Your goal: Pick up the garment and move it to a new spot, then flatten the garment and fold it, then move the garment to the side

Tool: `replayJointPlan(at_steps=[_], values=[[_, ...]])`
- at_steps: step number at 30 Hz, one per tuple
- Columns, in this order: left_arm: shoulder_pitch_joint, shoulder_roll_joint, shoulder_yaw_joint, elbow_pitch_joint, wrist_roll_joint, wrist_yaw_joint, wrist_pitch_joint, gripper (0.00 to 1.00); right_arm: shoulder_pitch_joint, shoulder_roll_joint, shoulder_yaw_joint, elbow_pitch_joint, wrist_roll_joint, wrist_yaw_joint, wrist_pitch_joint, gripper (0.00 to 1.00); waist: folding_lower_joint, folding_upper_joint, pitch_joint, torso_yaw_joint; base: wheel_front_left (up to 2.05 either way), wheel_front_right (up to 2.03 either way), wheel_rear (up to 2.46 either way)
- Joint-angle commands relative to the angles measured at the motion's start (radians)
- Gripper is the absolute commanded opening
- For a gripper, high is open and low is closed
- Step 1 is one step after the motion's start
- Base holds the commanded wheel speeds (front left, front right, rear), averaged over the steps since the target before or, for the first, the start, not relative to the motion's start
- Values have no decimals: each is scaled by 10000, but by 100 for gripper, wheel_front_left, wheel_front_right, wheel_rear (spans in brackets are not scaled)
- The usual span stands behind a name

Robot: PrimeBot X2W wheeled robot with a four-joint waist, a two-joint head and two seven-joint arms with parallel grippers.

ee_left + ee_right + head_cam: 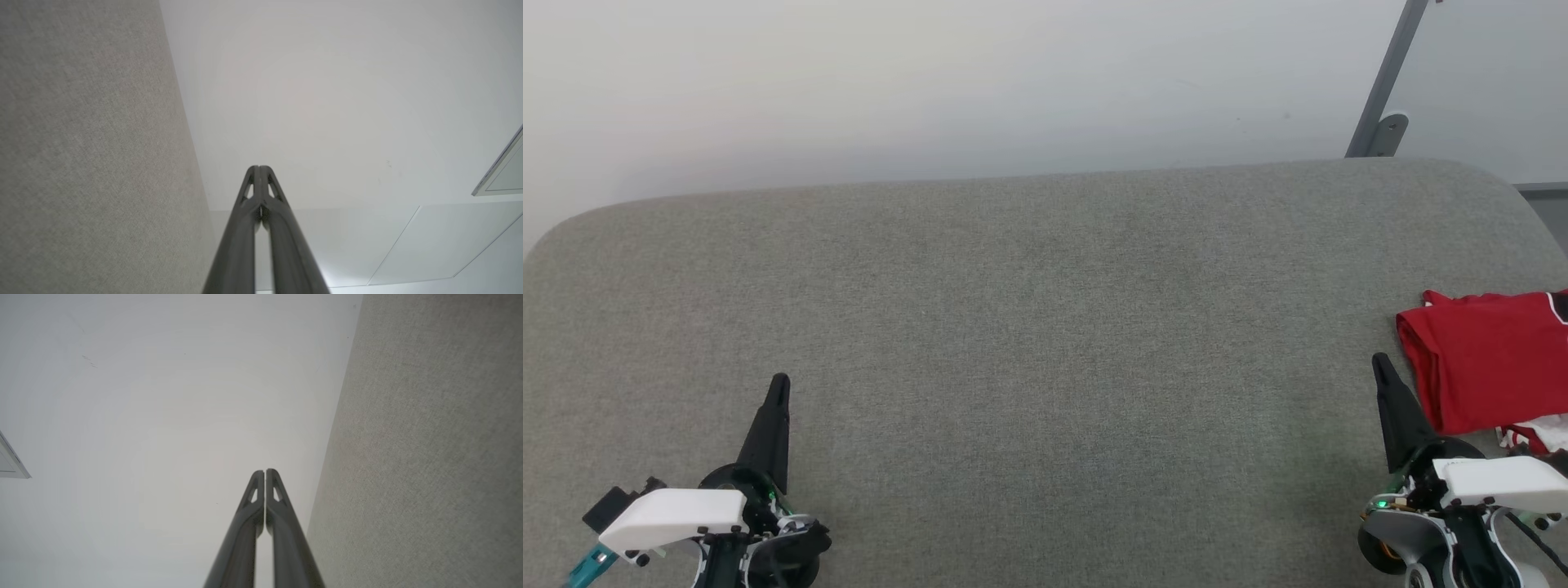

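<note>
Head view: garment [1486, 359] lies folded, red side up, at the right edge of the grey desk [1045, 327], towards the near right corner. Right gripper [1379, 361] sits just left of it, fingers pressed together, empty. Left gripper [779, 382] is by the near left corner, same state.

Left wrist view: left gripper [259, 168] tips meet, holding nothing; desk [81, 143] alongside.

Right wrist view: right gripper [264, 472] tips meet, empty; desk [429, 457] alongside.

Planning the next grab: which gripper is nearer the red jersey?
The right gripper: its shut tips sit just beside the red jersey, at its left edge; the left gripper lies far across the grey padded surface.
</note>
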Motion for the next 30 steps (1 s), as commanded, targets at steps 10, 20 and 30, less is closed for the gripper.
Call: replayJointPlan(at_steps=[10, 20, 30], values=[[-139, -35, 50, 0, 32, 4, 57, 0, -45, 11, 9, -1, 40, 0, 10, 0, 0, -1, 0, 0, 0, 0, 0], [-140, -43, 62, -1, 44, 4, 71, 0, -45, 11, 9, -1, 40, -1, 10, 0, 0, -1, 0, 0, 0, 0, 0], [-140, -50, 71, -1, 56, 4, 65, 0, -45, 11, 13, -1, 41, -1, 11, 0, 0, -1, 0, 0, 0, 0, 0]])
